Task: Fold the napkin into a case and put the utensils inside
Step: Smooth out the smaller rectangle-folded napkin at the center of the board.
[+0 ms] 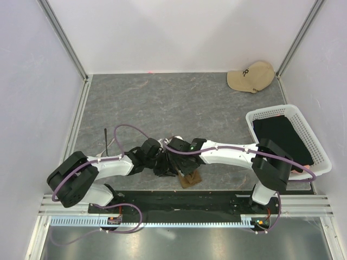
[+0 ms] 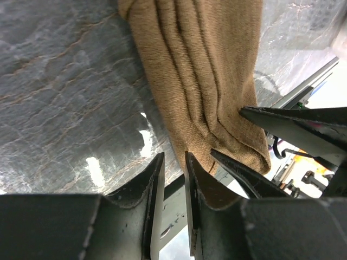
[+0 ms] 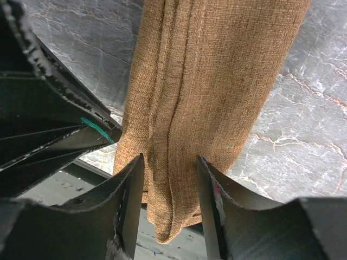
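Observation:
The napkin is an olive-brown cloth folded into a narrow strip. It lies at the table's near edge, mostly hidden under both arms in the top view. Its layered end hangs slightly over that edge. My right gripper is open, one finger on each side of that end. My left gripper stands just left of the napkin, its jaws a narrow gap apart with the napkin's edge showing between them. The right fingers show beside it. A slim dark utensil lies on the table to the left.
A white mesh basket holding black fabric stands at the right. A beige cap sits at the back right corner. A metal rail runs along the table's front, just in front of the grippers.

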Tool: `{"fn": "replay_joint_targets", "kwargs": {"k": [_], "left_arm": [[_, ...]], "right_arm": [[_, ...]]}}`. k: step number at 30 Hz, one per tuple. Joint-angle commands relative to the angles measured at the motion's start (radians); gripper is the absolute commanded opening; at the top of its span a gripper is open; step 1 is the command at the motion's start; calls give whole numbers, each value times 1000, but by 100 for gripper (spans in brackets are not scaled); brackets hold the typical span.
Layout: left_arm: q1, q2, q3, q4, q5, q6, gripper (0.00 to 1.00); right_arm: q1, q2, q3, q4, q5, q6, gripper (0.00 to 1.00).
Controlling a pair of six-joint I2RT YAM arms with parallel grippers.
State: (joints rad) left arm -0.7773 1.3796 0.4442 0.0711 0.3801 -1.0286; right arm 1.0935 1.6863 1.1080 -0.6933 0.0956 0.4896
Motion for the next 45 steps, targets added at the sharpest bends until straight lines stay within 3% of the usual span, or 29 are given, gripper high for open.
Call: {"fn": "replay_joint_targets", "kwargs": {"k": [1, 7, 12, 15, 16, 19, 21, 31, 41, 45], "left_arm": [[-7, 18, -24, 99, 11, -70, 27], [-8, 22, -58, 154, 11, -112, 25], [-20, 24, -76, 200, 3, -140, 23], [-39, 42, -76, 225, 2, -156, 21], [-43, 47, -76, 229, 2, -157, 20], [-60, 64, -71, 239, -6, -165, 18], [-68, 75, -71, 251, -7, -172, 15], [-85, 73, -73, 251, -26, -185, 8], [-88, 47, -78, 223, -46, -182, 6], [-85, -20, -76, 116, -87, -148, 6]], "right_arm": [[25, 22, 47, -37, 64, 9, 51], [46, 36, 53, -41, 98, 36, 51], [55, 39, 62, -35, 118, 53, 43], [55, 41, 67, -37, 124, 63, 28], [55, 42, 69, -37, 127, 66, 18], [55, 36, 79, -38, 122, 76, 4], [55, 30, 90, -40, 105, 87, 0], [55, -14, 93, -11, 27, 142, 0], [52, 35, -33, 129, 21, 196, 0], [48, 7, -62, 170, 21, 205, 19]]}}
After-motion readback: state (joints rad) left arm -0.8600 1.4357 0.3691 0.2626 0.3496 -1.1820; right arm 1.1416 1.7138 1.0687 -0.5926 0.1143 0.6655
